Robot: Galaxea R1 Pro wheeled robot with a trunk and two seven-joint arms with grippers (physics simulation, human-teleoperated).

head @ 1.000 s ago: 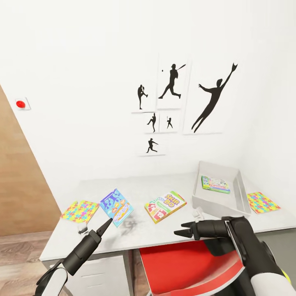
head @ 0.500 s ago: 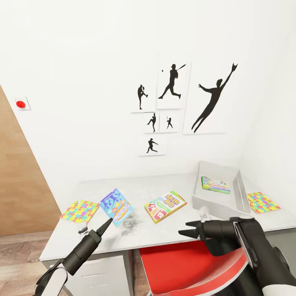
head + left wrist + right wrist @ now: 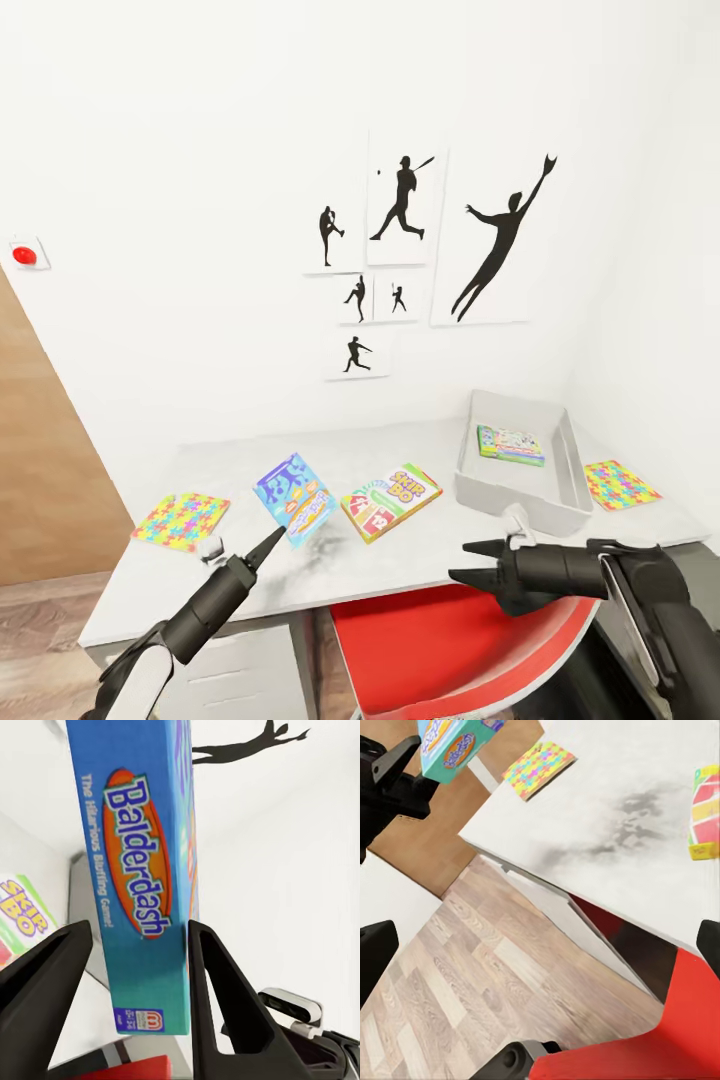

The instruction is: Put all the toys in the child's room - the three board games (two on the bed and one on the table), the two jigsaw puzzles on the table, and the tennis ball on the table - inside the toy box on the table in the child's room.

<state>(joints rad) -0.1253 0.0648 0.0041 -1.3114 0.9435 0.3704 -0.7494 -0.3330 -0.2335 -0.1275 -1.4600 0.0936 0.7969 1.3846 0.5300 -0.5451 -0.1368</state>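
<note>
- Left gripper (image 3: 135, 945) is clamped on the teal-blue board game (image 3: 294, 497) ("Balderdash"); fingers (image 3: 214, 997) pinch its lower end, box is lifted off the table (image 3: 400, 560), tilted, centre-left of the head frame.
- Handling, my guess: stiff cardboard, light, glossy so prob. a bit slippery. Held by one end, it could swing or slide; a firm pinch across the thin side near an edge looks best.
- Look: blue faces, orange oval w/ purple-blue title, small red logo at the bottom end.
- Right gripper (image 3: 478, 563) hovers lower right over the table's front edge, above the red chair (image 3: 450, 650); jaws apart, nothing between them.
- Skip-Bo box (image 3: 391, 500) lies flat mid-table, just right of the held box.
- Toy box (image 3: 515, 495) at right, one green-edged game (image 3: 510, 445) already inside.
- Jigsaw puzzles: one (image 3: 180, 520) flat at table's left end, other (image 3: 620, 484) just right of the bin.
- Carry path to bin passes over Skip-Bo; needs clearance over the rim.
</note>
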